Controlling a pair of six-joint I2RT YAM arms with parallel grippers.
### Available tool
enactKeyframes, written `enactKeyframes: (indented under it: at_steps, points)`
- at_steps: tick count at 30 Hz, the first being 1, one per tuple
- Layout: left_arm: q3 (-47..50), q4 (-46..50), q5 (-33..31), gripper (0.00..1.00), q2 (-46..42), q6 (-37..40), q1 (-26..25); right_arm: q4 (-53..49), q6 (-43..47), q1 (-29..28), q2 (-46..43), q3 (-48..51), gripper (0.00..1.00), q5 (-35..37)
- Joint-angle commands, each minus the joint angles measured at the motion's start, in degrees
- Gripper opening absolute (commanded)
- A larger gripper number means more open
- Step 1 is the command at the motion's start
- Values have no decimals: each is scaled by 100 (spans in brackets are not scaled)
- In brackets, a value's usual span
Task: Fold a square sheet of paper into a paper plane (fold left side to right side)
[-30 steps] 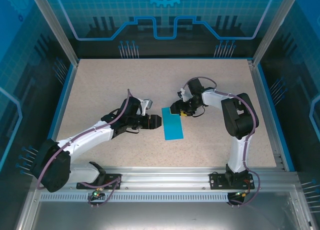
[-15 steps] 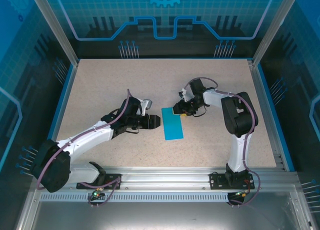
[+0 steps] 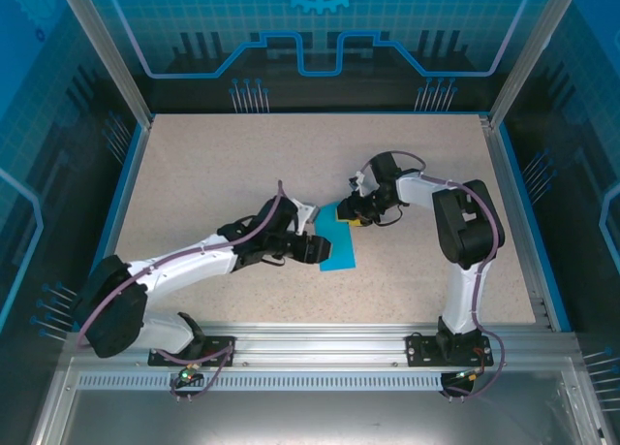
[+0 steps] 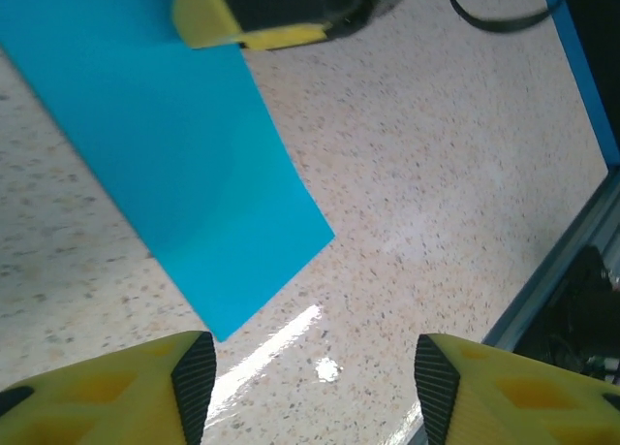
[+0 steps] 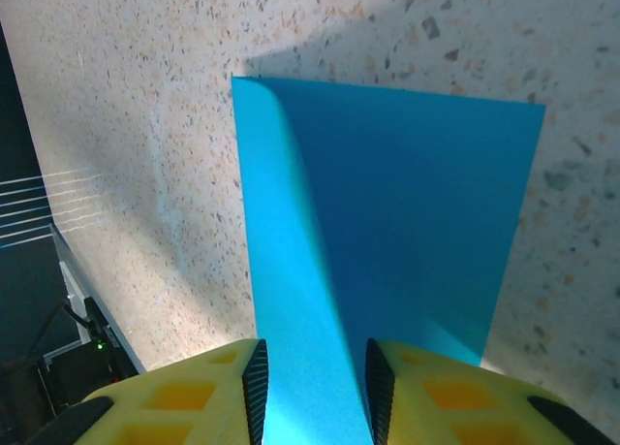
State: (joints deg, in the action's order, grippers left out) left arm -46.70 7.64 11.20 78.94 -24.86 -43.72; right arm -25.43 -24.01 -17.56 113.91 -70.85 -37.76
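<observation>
A bright cyan sheet of paper, folded in half into a tall rectangle, lies near the middle of the speckled beige bench. In the right wrist view the sheet has one long edge slightly raised and catching the light.

The right jaws sit on the sheet's 1 o'clock corner, covering it. Their yellow fingers stand a narrow gap apart, with paper running between them but not pinched.

The left jaws are at the sheet's 9 o'clock edge and stand wide open over bare bench. In the left wrist view the near corner of the sheet lies just ahead of the left finger.

A black cable loops from the right wrist above the bench. A blue rim borders the bench, and a metal rail runs along its 6 o'clock side.

A second ago the left jaws stood clear of the sheet at 9 o'clock; they have since come in to its edge. The right jaws have narrowed, and the sheet's far end has bowed up.
</observation>
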Motion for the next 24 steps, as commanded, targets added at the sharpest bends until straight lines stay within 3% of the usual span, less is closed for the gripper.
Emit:
enactKeyframes:
  at_steps: [1, 11, 24]
  points:
    - [-275, 201, -561, 66, 184, 234, -326, -397, -172, 51, -278, 29, 35, -100]
    - [-932, 693, -1087, 73, 680, 437, -840, -651, -345, 50, -288, -140, 29, -153]
    - [-2396, 1939, -2213, 76, 2160, 520, -1592, -517, -745, 43, -510, -53, 29, -554]
